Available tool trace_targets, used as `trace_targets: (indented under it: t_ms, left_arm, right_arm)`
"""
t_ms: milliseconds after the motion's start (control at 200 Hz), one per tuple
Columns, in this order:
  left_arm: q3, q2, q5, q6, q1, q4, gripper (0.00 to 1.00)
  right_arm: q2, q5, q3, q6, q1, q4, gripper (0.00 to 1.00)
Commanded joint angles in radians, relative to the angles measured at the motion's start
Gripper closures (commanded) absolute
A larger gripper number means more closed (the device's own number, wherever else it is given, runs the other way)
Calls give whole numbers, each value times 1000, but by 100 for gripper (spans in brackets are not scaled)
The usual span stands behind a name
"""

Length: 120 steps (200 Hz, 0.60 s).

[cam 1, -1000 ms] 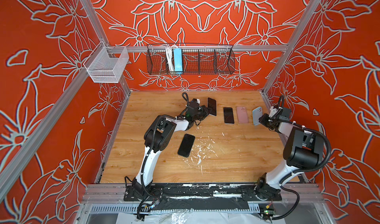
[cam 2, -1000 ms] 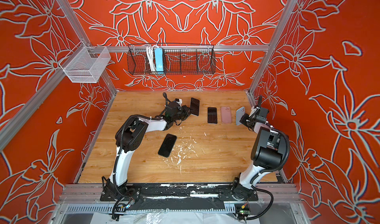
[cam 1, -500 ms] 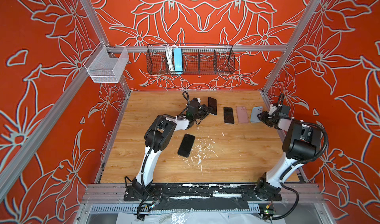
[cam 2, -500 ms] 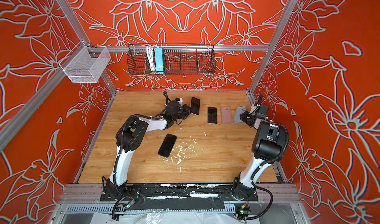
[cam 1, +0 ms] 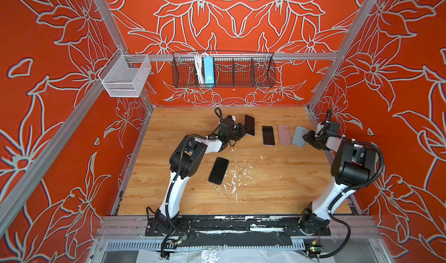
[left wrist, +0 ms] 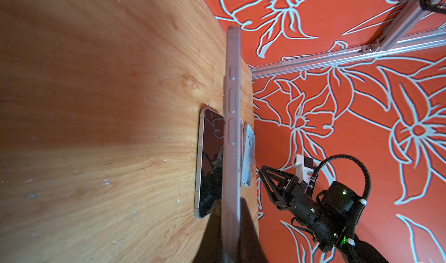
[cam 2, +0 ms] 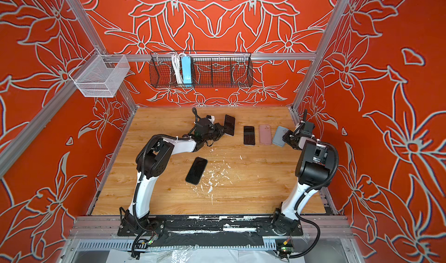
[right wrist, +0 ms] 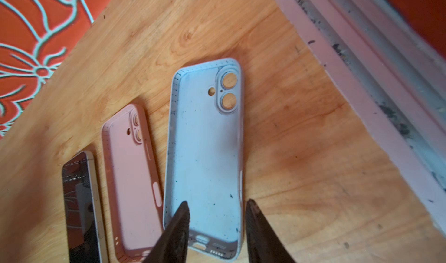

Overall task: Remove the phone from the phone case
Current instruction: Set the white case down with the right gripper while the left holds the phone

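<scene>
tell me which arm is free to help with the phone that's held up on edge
Right, likely. The left gripper is shut on the bare phone, holding it on edge, so it is busy. The right gripper stands open and empty by the blue case lying flat.

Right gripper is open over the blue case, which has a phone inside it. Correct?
No. The blue case is empty: the right wrist view shows its bare inside and open camera cutouts. The right gripper is open over it.
</scene>
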Motion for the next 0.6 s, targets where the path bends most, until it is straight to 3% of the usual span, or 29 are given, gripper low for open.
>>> trace_targets:
  t_ms: [0, 260, 485, 596]
  left_arm:
    - [-4, 10, 8, 4, -2, 55, 100]
    - [8, 37, -5, -1, -29, 50, 100]
    - [36, 79, -30, -2, -49, 34, 100]
    - [57, 99, -37, 2, -57, 17, 100]
  right_arm:
    - [-90, 72, -38, -27, 40, -19, 58]
    - [-252, 92, -128, -9, 152, -40, 53]
    - [-373, 11, -168, 41, 198, -58, 50]
    - [-410, -1, -163, 40, 212, -108, 43]
